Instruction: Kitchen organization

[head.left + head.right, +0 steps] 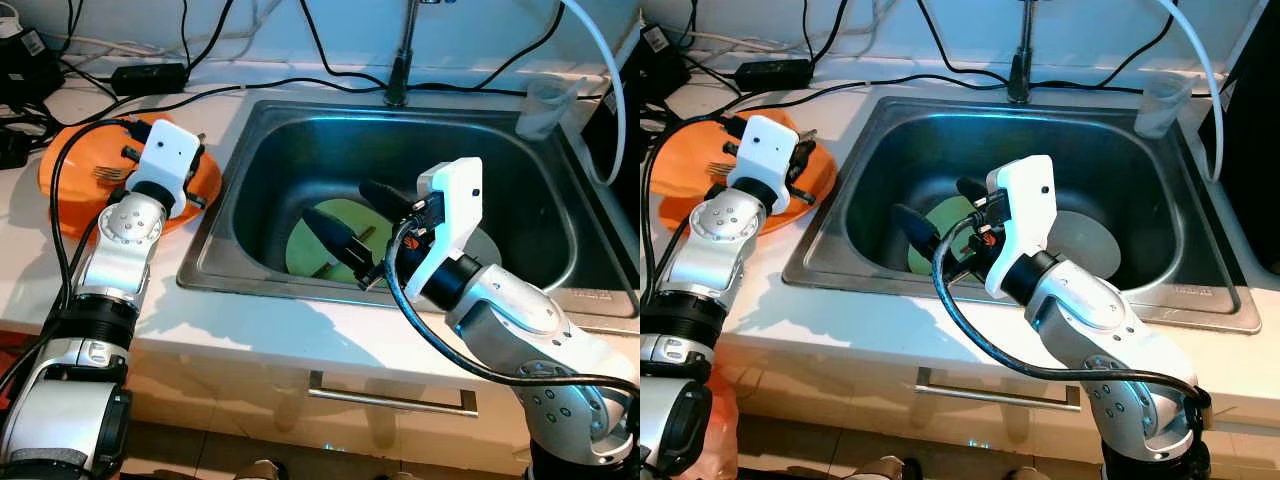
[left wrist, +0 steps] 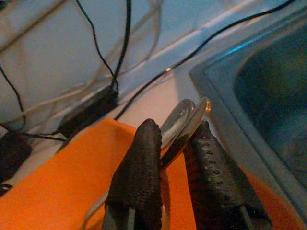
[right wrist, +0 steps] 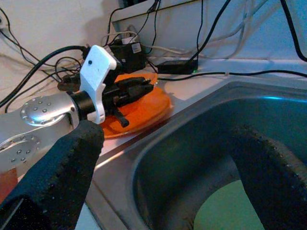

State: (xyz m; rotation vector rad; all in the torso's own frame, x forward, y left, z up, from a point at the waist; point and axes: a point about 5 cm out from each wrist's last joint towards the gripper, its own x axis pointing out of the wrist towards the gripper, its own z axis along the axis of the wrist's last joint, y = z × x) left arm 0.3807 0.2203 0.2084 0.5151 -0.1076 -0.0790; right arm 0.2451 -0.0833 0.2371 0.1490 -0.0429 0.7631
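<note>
- The left gripper (image 2: 170, 158) hovered over the round orange plastic plate (image 1: 62, 190) on the white counter (image 1: 250, 315), clamped on metal utensil handles (image 2: 184, 120).
- The right gripper (image 1: 352, 222), fingers spread and empty, hung inside the stainless steel sink (image 1: 520, 200) above a pale green round plate (image 1: 345, 232).

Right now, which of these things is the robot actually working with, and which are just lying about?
In use: spoon in left gripper; orange plate; green plate in sink; open right gripper.
Lying about: cables, plastic cup, tap.
</note>
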